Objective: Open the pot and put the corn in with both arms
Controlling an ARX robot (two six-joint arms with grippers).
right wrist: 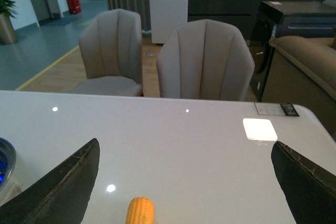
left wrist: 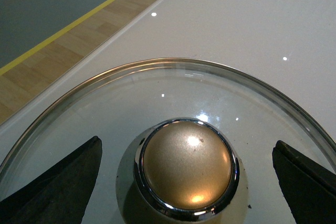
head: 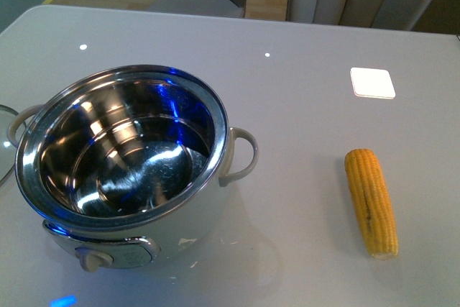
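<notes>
The corn [head: 371, 201] lies on the table [head: 287, 106] at the lower right of the front view, well apart from the pot, with its long axis running roughly top to bottom of the frame and its tapered end nearer the camera. The pot [head: 190, 221] sits at the lower left, uncovered, its steel bowl empty and the control knob facing the camera. The lid [left wrist: 105, 103] is off and rests flat on the table. In the left wrist view the left gripper [left wrist: 187, 141] hangs over its gold knob [left wrist: 186, 169], jaws spread wide on either side and touching nothing, so it is released. The right gripper [right wrist: 185, 144] is also spread and empty, with only the blunt end of the cob showing between its jaws, low in its camera's view. Opening looks done, so the step in hand is most likely the pick. To do it well, the right arm should come down over the cob's middle, jaws set across its width rather than along it, and close firmly enough that the round body does not roll away. The cob looks clearly shorter than the bowl is wide, so it should go in without needing to be tilted or lined up with the widest line. A white square of reflected light lies beyond the corn, clear of the approach.
</notes>
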